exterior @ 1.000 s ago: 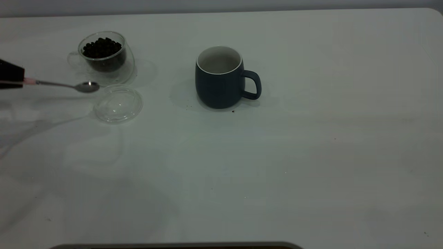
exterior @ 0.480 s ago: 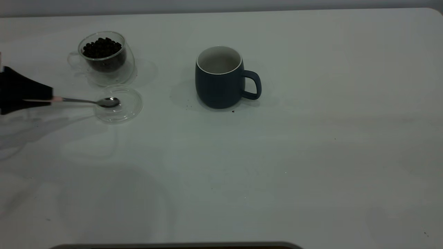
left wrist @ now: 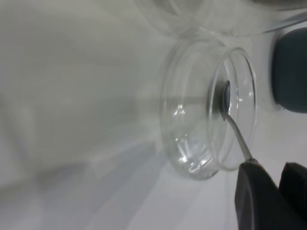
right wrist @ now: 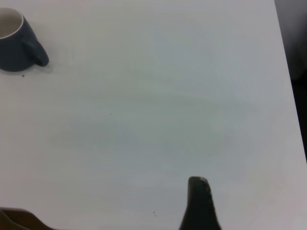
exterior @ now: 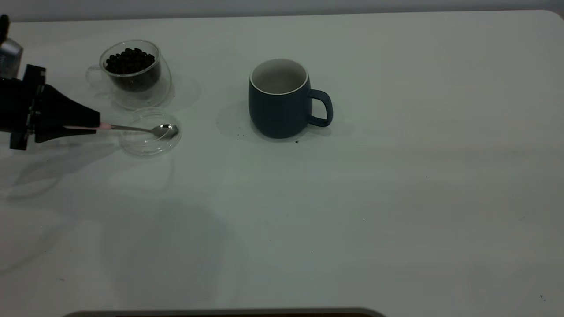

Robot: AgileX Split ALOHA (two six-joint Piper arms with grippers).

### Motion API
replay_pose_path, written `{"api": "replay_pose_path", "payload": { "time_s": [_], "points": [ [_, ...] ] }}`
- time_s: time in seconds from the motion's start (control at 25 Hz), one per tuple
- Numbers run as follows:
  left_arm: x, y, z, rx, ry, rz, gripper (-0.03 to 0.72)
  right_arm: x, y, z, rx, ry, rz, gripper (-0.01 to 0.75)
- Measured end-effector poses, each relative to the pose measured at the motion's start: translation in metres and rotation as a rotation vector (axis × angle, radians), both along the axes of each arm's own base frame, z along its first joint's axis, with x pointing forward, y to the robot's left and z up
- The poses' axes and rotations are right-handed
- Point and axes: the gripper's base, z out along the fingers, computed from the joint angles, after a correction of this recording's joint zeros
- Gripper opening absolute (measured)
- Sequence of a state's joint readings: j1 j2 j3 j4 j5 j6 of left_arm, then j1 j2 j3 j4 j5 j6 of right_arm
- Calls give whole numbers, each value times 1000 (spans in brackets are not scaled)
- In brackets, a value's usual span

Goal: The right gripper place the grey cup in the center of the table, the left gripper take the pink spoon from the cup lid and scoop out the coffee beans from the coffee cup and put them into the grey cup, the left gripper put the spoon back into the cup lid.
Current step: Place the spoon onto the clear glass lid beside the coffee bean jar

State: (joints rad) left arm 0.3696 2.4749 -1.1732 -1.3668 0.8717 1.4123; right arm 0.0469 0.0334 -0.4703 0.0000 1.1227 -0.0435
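My left gripper comes in from the table's left edge, shut on the pink spoon by its handle. The spoon lies almost level, and its metal bowl sits over the far side of the clear cup lid; I cannot tell whether it touches. Just behind the lid stands the glass coffee cup, holding a heap of coffee beans. The grey cup stands upright mid-table with its handle to the right, apart from both arms. My right gripper hovers over bare table, far from the grey cup.
The white table stretches bare to the right of and in front of the grey cup. A few dark crumbs lie at the cup's base. A dark edge shows along the bottom of the exterior view.
The left gripper has travelled right with the spoon. The spoon's bowl moved from in front of the coffee cup to over the lid's far side.
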Motion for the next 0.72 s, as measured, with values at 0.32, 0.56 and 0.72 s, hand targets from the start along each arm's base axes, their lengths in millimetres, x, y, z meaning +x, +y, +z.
{"api": "replay_pose_path", "payload": {
  "time_s": [0.32,0.56,0.72],
  "points": [
    [2,-5,-1,22,-17,-14,139,0,0,0,0,0,0,591],
    [3,-3,-4,59,-13,-2,326,0,0,0,0,0,0,591],
    [3,-2,-4,69,-14,-2,479,0,0,0,0,0,0,591]
  ]
}}
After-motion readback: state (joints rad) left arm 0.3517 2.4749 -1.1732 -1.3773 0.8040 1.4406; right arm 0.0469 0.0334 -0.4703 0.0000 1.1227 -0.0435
